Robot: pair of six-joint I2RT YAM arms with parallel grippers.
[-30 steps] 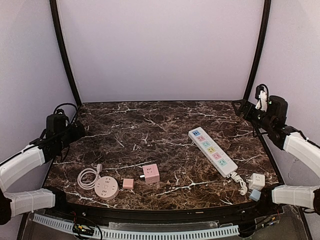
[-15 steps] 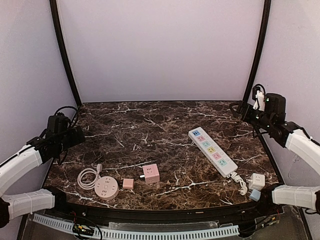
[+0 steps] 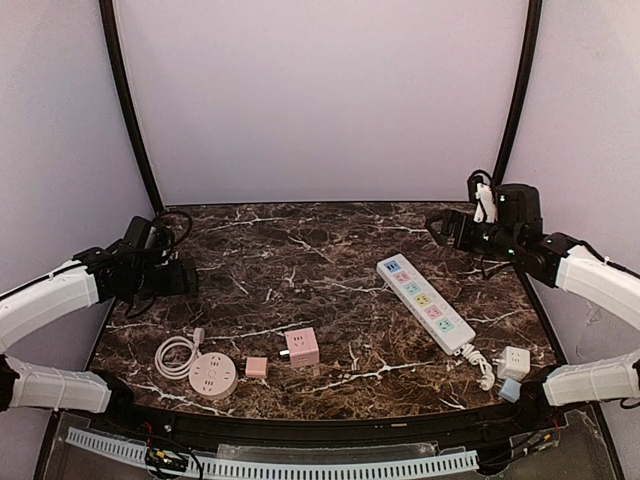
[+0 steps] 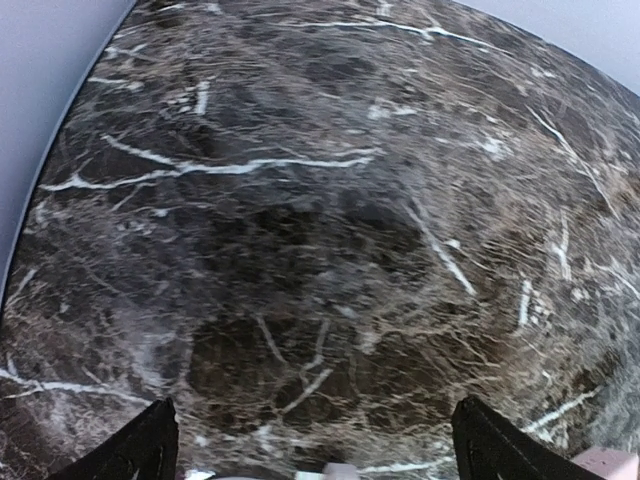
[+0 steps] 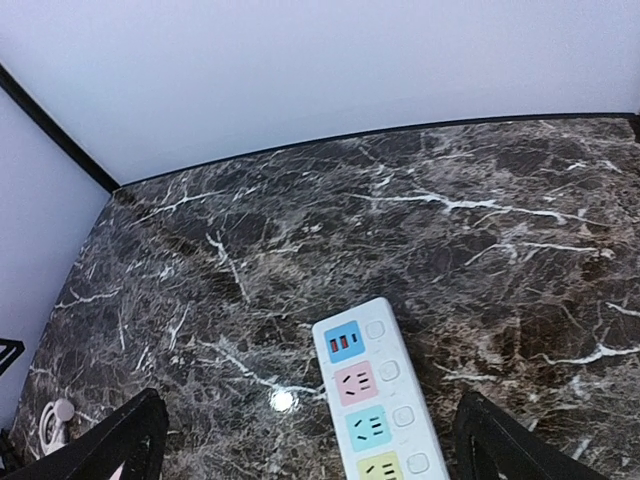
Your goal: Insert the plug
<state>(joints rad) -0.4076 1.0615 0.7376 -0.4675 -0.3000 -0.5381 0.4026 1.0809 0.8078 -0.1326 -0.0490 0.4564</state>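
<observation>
A white power strip with coloured sockets lies diagonally at the table's right; its blue and pink end shows in the right wrist view. A pink cube adapter and a small pink plug lie at the front centre. A round pink socket with a coiled white cable is at the front left. My left gripper hovers open over bare marble at the left. My right gripper is open and empty behind the strip's far end.
A white plug and a light blue block lie at the front right, by the strip's cord. Black frame posts stand at the back corners before white walls. The marble tabletop ends at a dark front edge.
Both arms have swung in from the table's sides. The left gripper moved right over the marble; the right gripper moved left toward the strip's far end. Nothing was gripped.
</observation>
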